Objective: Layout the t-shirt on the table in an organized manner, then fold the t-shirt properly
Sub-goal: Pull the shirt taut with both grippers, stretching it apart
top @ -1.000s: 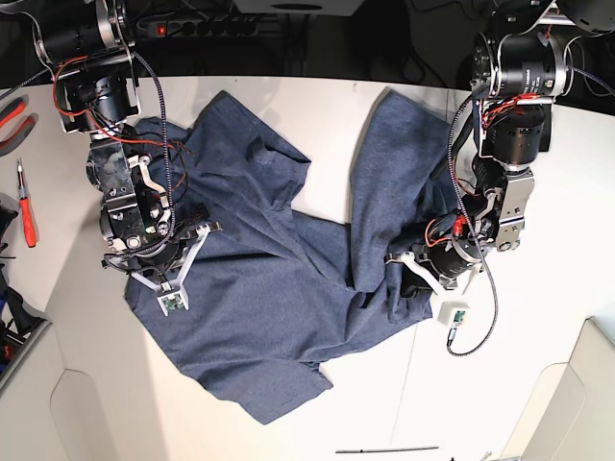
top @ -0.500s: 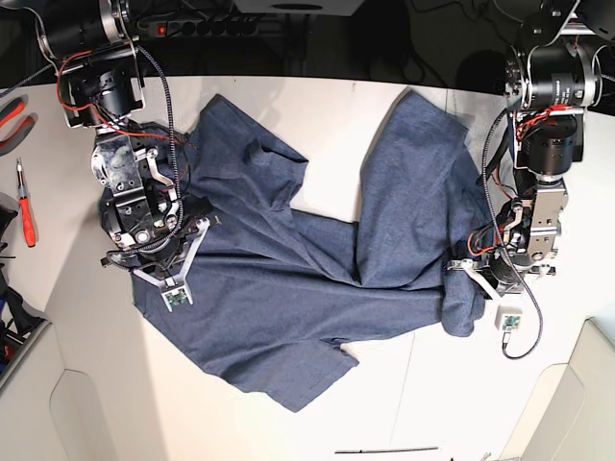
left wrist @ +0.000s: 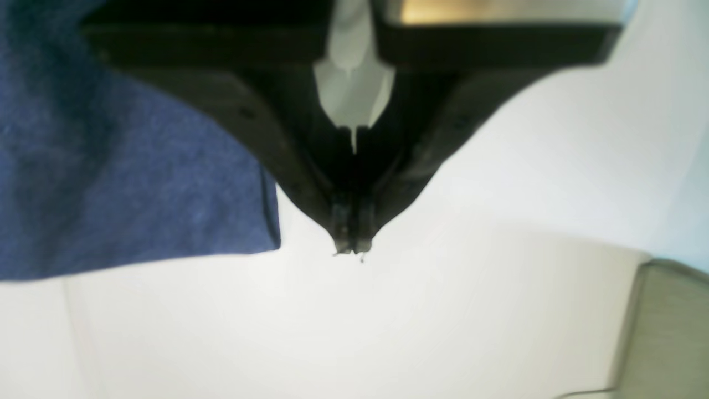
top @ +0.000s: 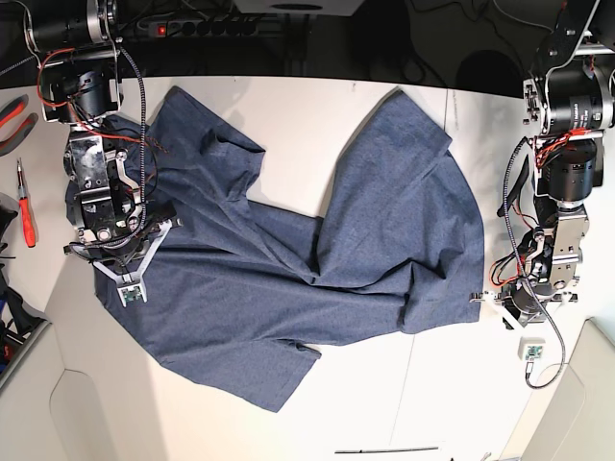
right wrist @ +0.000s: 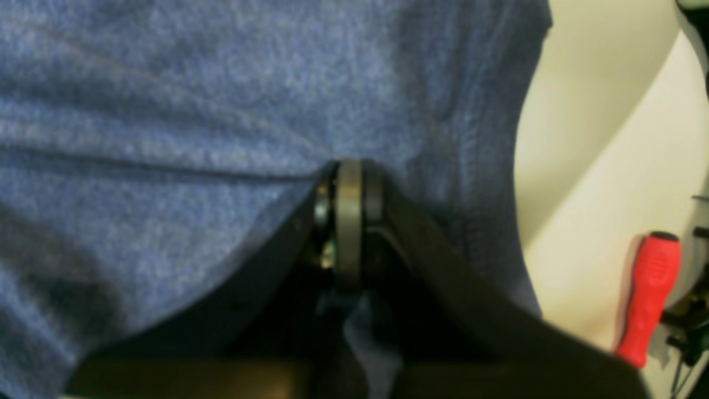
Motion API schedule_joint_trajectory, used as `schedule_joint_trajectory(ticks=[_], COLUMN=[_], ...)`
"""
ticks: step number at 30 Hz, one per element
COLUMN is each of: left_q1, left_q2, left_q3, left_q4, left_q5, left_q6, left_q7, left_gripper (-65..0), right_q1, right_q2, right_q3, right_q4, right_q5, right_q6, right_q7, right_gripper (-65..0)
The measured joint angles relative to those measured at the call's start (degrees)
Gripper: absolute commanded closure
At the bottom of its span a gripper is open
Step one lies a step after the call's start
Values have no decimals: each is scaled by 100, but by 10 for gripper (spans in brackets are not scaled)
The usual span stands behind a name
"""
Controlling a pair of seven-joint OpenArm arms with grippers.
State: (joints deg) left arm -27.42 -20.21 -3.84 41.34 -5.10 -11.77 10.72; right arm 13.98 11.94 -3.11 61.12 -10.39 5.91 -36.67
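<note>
The heathered navy-blue cotton t-shirt [top: 288, 259] sprawls across the off-white matte table [top: 288, 106], its long axis running left to right. Only the wrist views show grips: the right gripper [right wrist: 349, 221], frame left in the base view, pinches fabric, while the left gripper [left wrist: 350, 246] is closed, empty, just beside the hem corner.

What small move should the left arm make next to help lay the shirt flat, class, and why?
Probably return to the t-shirt and re-grip its near corner. The left gripper is shut on nothing over bare table, beside the hem, while the right gripper pinches fabric and the middle is bunched.
</note>
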Motion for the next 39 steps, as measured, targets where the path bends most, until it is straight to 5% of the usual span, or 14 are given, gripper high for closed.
schedule_joint_trajectory(ticks=[4, 10, 14, 22, 29, 31, 36, 39], left_q1=[9, 22, -4, -114, -553, -612, -597, -592], left_q2=[44, 295, 289, 4, -350, -498, -890, -796], left_q3=[0, 179, 538, 940, 940, 940, 931, 946], left_q4=[-2, -411, -907, -1093, -911, -564, 251, 358], left_q5=[-616, -457, -111, 984, 354, -28, -942, -1729], left_q6=[-1486, -1609, -1235, 1502, 1589, 1132, -1283, -2297], left_q7=[2, 76, -348, -234, -490, -293, 756, 1578], left_gripper=[0, 0, 0, 0, 0, 0, 0, 0], right_q1=[0, 0, 0, -2, 0, 2, 46, 39], right_q2=[-4, -4, -4, -4, -4, -4, -4, -22], right_q3=[0, 0, 0, 0, 4, 4, 4, -2], right_q4=[96, 114, 114, 114, 114, 125, 363, 846], right_q5=[55, 74, 72, 94, 94, 96, 114, 188], right_q6=[-37, -39, -39, -39, -57, -57, -50, 20], right_q7=[61, 63, 70, 50, 59, 50, -15, -197], right_gripper=[0, 0, 0, 0, 0, 0, 0, 0])
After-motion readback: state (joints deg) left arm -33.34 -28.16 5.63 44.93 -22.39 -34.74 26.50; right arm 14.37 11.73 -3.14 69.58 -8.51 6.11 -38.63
